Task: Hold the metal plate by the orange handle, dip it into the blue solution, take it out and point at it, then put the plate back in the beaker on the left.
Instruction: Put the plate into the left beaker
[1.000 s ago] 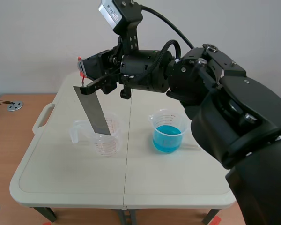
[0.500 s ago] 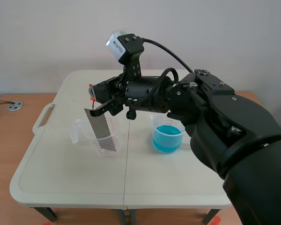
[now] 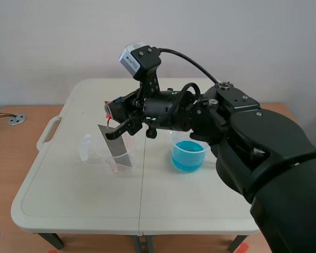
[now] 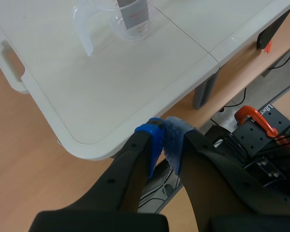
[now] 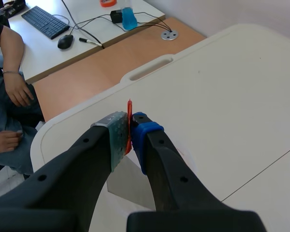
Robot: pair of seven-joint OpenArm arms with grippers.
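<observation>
The scene camera sat between the arms, raised above the near edge of the table [image 3: 200, 205], facing forward and down toward the wall [image 3: 263, 37]. The left wrist camera hung low off the table's edge, behind the left gripper [image 4: 163, 134], looking across the tabletop to the beaker [image 4: 117, 26], which the scene view shared. The right wrist camera rode close behind the right gripper [image 5: 128, 129] above the table, facing a desk [image 5: 92, 21]. It shared the plate [image 5: 128, 186] with the scene view.

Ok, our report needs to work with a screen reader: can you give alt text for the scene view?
The right arm's claw holds a grey metal plate by its orange handle, the plate's lower end inside a clear beaker on a white table. A beaker of blue solution stands apart beside it.
</observation>
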